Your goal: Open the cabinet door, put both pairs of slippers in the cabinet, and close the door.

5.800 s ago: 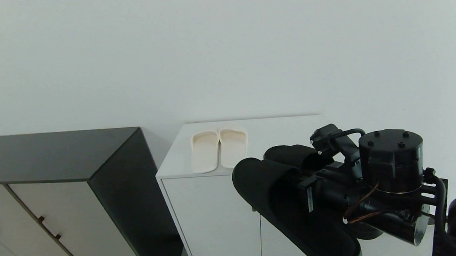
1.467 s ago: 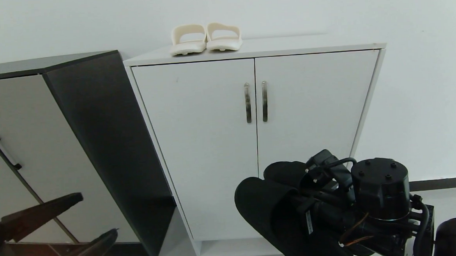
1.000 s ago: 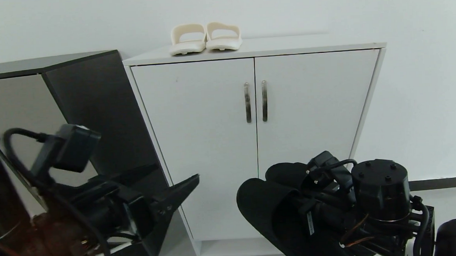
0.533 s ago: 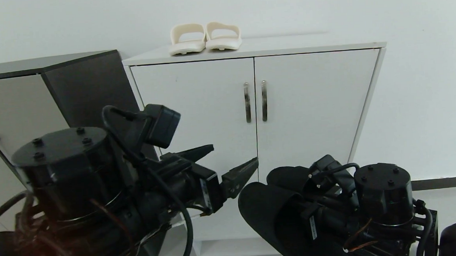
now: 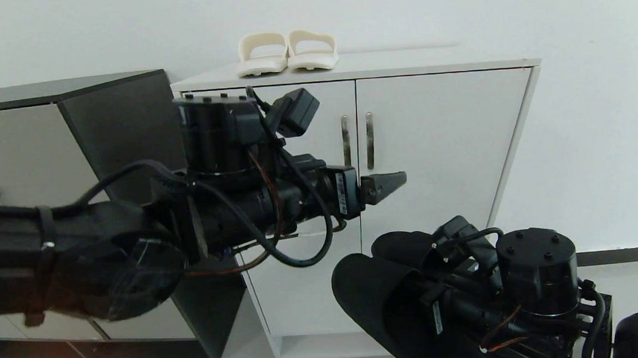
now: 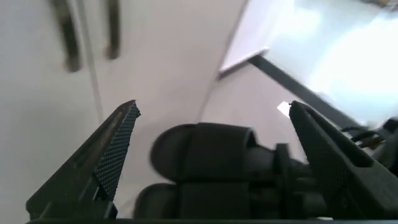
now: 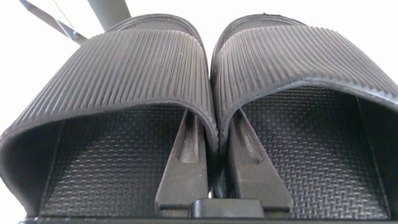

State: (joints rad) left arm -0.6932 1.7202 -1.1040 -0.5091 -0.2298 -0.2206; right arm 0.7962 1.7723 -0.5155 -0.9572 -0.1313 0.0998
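Door-opening step in hand, judging by the white cabinet, shut on both doors. Left gripper: spread wide, gripping nothing, raised in front of the cabinet just below the level of the left-door handle and the right-door handle, near them but apart from them. Right gripper: closed on the black slippers, pinching the two inner strap edges together, held low in front of the right door. Cream slippers: side by side on the cabinet top, above the left door. Just beside the white cabinet, on the left, a dark cabinet.

Neither pair inside yet, so most of the task ahead.

Next, probably: bring the open fingers around one handle, one finger on each side of the bar, close firmly, then pull along the arc of the hinge. Calls for care to catch one handle only, both being very close together. Calls also for keeping the black pair out of the swing of the door.
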